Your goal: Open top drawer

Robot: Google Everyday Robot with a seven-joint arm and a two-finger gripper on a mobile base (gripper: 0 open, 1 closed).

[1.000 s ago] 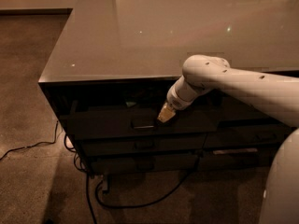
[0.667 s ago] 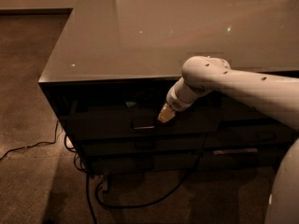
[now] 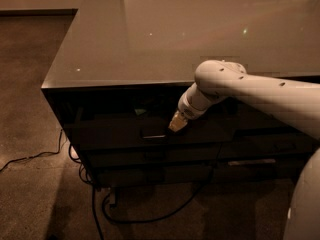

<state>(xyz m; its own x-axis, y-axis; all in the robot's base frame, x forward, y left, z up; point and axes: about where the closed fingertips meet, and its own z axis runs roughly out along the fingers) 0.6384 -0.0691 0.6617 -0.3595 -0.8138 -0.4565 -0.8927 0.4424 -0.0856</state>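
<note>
Your gripper (image 3: 177, 124) has barely shifted, still just up-right of the pull (image 3: 154, 135) on the top drawer (image 3: 115, 134) beneath the desktop (image 3: 150, 44); its grip you cannot tell, so opening looks hardly begun.

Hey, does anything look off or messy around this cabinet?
Only the loose black cables sprawl on the floor under the cabinet. The claw sits at the top drawer front, beside its pull; nothing spilled or broken.
</note>
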